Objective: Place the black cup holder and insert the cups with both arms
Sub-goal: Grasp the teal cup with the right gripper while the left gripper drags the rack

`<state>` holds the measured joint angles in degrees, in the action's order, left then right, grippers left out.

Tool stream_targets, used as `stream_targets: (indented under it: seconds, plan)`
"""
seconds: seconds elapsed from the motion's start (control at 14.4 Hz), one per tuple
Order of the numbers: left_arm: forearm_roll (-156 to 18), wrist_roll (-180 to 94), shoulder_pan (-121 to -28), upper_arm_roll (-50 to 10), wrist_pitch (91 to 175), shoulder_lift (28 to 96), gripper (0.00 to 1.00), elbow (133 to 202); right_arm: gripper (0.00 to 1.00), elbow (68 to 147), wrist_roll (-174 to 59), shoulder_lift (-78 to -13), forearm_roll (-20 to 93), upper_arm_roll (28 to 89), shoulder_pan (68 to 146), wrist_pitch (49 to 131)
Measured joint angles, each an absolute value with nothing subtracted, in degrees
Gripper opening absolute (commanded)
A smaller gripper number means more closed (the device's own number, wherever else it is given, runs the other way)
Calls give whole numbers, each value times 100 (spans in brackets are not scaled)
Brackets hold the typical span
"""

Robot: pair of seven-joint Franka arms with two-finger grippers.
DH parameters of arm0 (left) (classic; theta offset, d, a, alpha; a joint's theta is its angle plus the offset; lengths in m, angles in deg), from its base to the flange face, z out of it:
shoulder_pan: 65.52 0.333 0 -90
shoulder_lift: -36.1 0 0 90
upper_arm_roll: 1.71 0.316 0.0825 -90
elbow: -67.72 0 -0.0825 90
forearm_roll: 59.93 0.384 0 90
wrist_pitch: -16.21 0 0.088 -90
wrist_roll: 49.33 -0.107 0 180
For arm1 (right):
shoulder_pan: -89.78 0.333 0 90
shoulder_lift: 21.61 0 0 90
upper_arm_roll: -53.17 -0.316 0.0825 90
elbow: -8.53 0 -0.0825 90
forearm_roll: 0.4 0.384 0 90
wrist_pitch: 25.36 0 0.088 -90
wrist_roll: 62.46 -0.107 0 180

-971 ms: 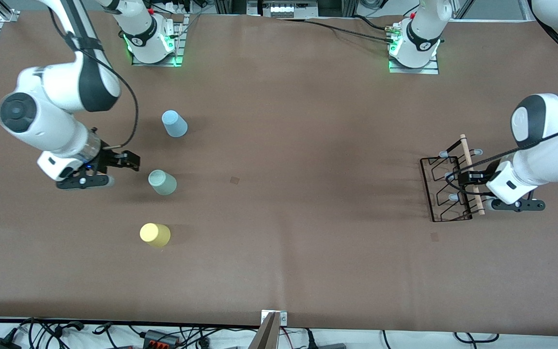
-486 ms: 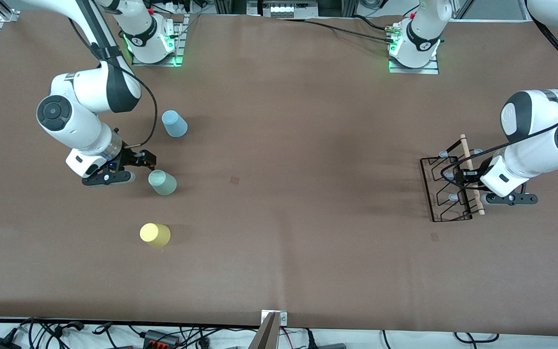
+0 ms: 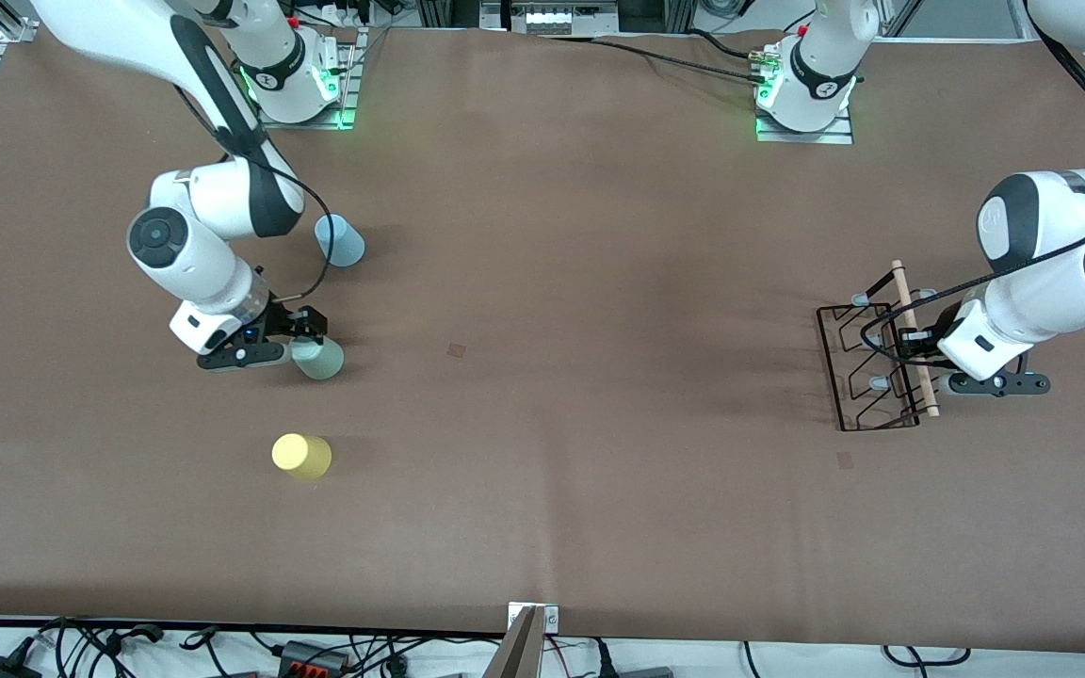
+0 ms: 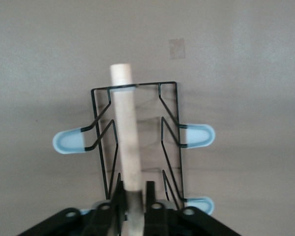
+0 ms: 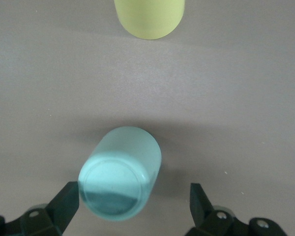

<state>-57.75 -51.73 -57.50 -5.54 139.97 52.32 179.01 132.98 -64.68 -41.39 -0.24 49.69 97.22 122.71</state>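
I have the right gripper (image 3: 309,337) down at the pale green cup (image 3: 318,357), which stands upside down on the brown table (image 3: 542,377) toward the right arm's end. In the right wrist view its fingers (image 5: 64,206) are spread wide, one on each side of the cup, neither touching it yet. The cup sits off-centre, closer to one finger, so I'd shift sideways to centre it and advance until the cup's body is well between the pads before closing; a squeeze now would likely nudge it.

The left gripper (image 3: 922,347) is clenched on the light wooden rod (image 3: 913,339) of the black cup holder (image 3: 867,367), which rests on the table toward the left arm's end. The left wrist view shows the rod (image 4: 125,142) running straight into the closed jaws. I should lift it level so the wire base doesn't drag.

The yellow cup (image 3: 300,457) lies nearer the front camera than the green one; the light blue cup (image 3: 340,240) stands farther, partly covered by the right arm. I can't see all six pegs, and I cannot tell whether the holder's base is still fully on the table.
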Motion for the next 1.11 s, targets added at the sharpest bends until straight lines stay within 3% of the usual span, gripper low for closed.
stream_targets:
  seconds: [0.35, 0.56, 0.76, 0.83, 0.97, 1.11]
  plan:
    - [-5775, -5186, -5744, -563, 13586, 5218, 2, 17750, 100, 13299, -6469, -4232, -24, 4969, 9751, 12328]
    - [-5775, -5210, -5768, -643, 12799, 5191, 2, 17178, 100, 13300, -6469, -4285, -24, 4969, 9751, 12331]
    - [-5781, -5176, -5813, -1187, 12034, 5114, 2, 16631, 100, 13300, -6469, -4304, -24, 4968, 9752, 12332]
    - [-5782, -5051, -5836, -1456, 11969, 5098, 2, 16538, 95, 13301, -6468, -4304, -24, 4968, 9752, 12332]
    - [-5784, -4534, -5939, -1930, 11989, 5103, 2, 16486, 58, 13303, -6468, -4304, -24, 4968, 9753, 12333]
    - [-5786, -3918, -6227, -2213, 12187, 5170, 2, 16482, 30, 13305, -6465, -4304, -24, 4966, 9754, 12333]
